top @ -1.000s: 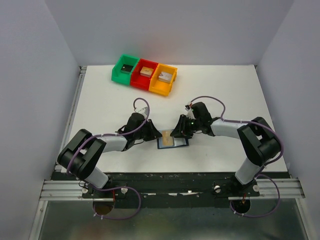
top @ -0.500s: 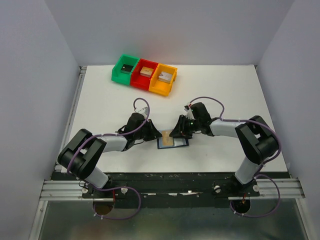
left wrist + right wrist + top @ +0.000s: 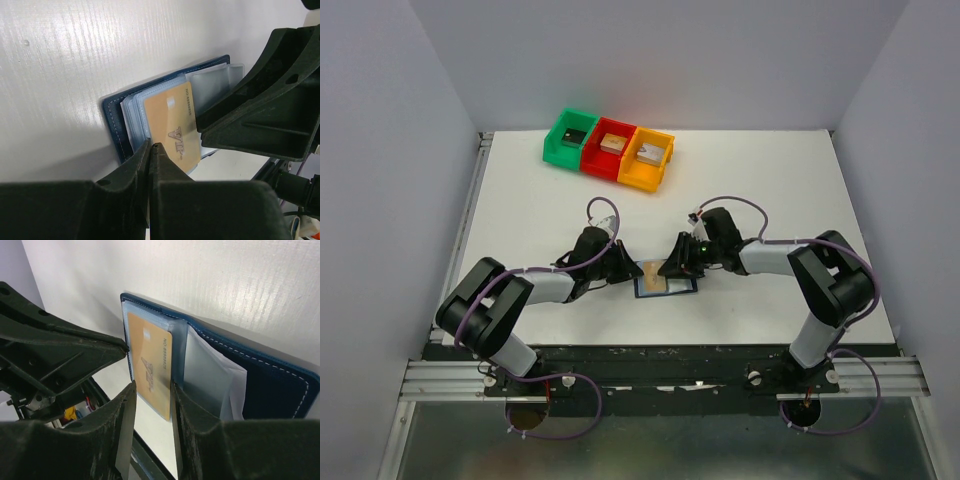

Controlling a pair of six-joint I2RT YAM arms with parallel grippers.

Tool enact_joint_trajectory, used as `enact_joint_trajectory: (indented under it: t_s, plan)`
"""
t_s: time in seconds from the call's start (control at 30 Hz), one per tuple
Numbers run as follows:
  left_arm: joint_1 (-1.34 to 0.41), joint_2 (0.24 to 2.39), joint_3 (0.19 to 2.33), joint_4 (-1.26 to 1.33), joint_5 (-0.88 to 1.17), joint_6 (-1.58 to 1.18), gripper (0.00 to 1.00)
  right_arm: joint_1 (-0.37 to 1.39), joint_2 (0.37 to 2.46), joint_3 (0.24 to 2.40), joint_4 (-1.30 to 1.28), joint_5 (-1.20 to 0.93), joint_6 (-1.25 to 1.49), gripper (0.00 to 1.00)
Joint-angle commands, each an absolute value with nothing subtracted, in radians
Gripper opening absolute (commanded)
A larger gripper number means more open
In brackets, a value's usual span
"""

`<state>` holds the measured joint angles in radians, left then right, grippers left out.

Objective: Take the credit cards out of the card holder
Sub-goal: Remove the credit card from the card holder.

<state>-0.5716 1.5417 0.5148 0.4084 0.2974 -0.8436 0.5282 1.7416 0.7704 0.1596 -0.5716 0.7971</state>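
The white bench point(image 3: 770, 180) carries everything. The row of green, red and orange bins point(image 3: 600, 166) sits well apart at 11 o'clock and plays no part in this step.

The left arm point(image 3: 535, 285) and right arm point(image 3: 780, 258) both fold low toward 6 o'clock, where the card holder point(image 3: 666, 294) lies open and flat. They come at it from opposite sides, the left from 9 o'clock and the right from 2 o'clock, which reads as one bracing while the other pulls.

The right claw point(image 3: 152, 384) is open. Its fingers stand astride the pocket near the holder's fold, beside the clear sleeves point(image 3: 205, 375). It grips nothing that I can see, and it looks placed to pin the navy cover point(image 3: 280, 385) to the bench so the holder does not drag along.

The tan-gold card point(image 3: 172, 125) lies in the pale blue pockets, a strip of pocket still showing beyond it toward 9 o'clock. It is the only card I can make out, and none lies free on the bench.

The left claw point(image 3: 151, 146) is closed to a thin seam, with its tips right at that card's outer edge. Whether the card is actually nipped between the pads, I cannot tell. A flat, thin edge needs exactly this low, narrow pinch.
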Motion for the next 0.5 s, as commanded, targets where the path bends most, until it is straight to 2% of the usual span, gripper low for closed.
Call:
enact_joint_trajectory:
  t_s: [0.0, 0.47]
  plan:
    - [-0.577, 1.560, 0.505, 0.391, 0.272, -0.847, 0.13, 0.522, 1.763, 0.744, 0.239, -0.629, 0.818, 0.41]
    - [-0.578, 1.574, 0.502, 0.390, 0.267, -0.850, 0.11, 0.520, 1.786, 0.726, 0.301, -0.664, 0.836, 0.40]
